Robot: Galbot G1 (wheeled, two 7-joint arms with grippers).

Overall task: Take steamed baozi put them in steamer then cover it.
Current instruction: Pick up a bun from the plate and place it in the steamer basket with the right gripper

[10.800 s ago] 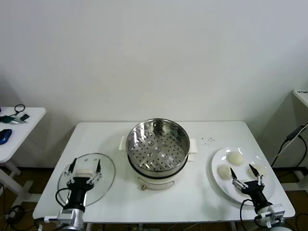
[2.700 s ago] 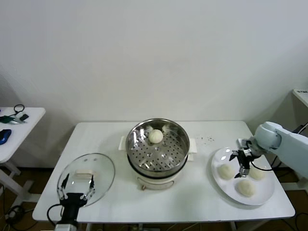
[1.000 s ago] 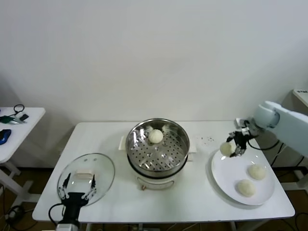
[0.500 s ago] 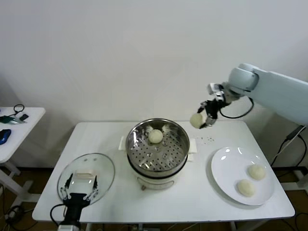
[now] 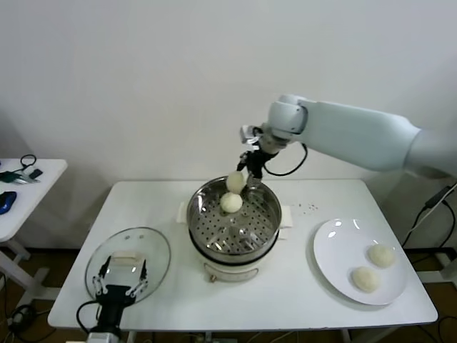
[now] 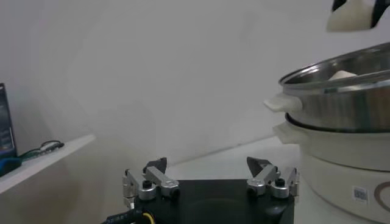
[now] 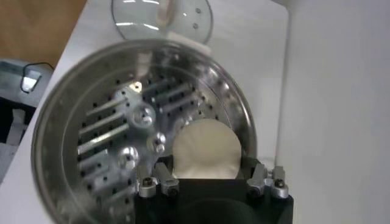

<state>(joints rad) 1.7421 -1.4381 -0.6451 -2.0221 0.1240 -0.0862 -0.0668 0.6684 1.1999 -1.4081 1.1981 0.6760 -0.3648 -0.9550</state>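
My right gripper (image 5: 239,179) is shut on a cream-white steamed baozi (image 5: 234,181), held above the back part of the steamer (image 5: 239,232). In the right wrist view this baozi (image 7: 206,149) sits between the fingers, over the steamer's perforated bottom (image 7: 91,140). Another baozi (image 5: 230,203) lies inside at the back. Two more baozi (image 5: 381,255) (image 5: 365,279) rest on the white plate (image 5: 335,250). The glass cover (image 5: 128,261) lies flat at the front left of the table. My left gripper (image 5: 121,284) hangs open by the cover's near edge with nothing in it.
The steamer stands on a white cooker base (image 5: 228,271) with side handles at the table's middle. A small side table (image 5: 21,193) with cables stands far left. In the left wrist view the steamer (image 6: 341,91) rises beyond the open left gripper (image 6: 207,167).
My right arm has swung left with the baozi, from right of the steamer to above its back part. The left arm has stayed put.
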